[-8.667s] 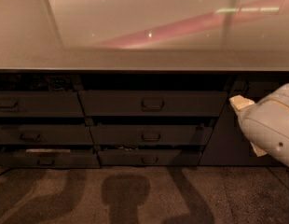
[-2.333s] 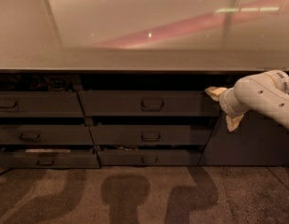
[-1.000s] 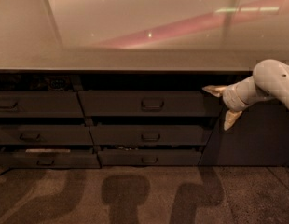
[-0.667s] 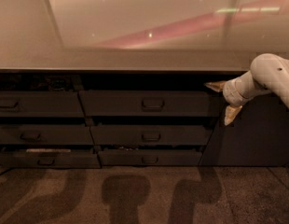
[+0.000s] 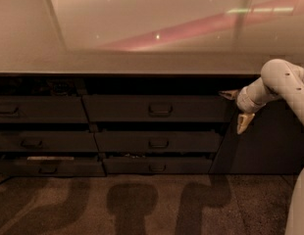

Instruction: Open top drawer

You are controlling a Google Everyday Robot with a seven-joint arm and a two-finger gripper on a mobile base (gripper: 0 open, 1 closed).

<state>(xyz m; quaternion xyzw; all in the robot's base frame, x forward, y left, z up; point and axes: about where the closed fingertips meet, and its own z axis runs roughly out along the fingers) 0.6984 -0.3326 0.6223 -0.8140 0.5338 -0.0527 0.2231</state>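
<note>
The top drawer (image 5: pixel 117 109) is the wide dark front just under the counter, with a loop handle (image 5: pixel 160 109) at its centre. It looks pushed in, roughly level with the fronts below. My gripper (image 5: pixel 237 108) hangs at the drawer's right end, well right of the handle. It is open, with one pale finger (image 5: pixel 229 94) near the drawer's top right corner and the other (image 5: pixel 244 123) lower. It holds nothing. My white arm (image 5: pixel 282 82) comes in from the right.
Two shallower drawers (image 5: pixel 157 142) sit below the top one, and a narrower column (image 5: pixel 39 110) is on the left; its lowest drawer (image 5: pixel 49 163) stands slightly out. A pale counter (image 5: pixel 142 62) overhangs. A dark panel (image 5: pixel 269 141) is behind my arm. Carpet (image 5: pixel 142 204) lies below.
Over the earlier frames my gripper came down from the right and moved left to the top drawer's right end. In the last second it drifted slightly right. The drawers have not moved.
</note>
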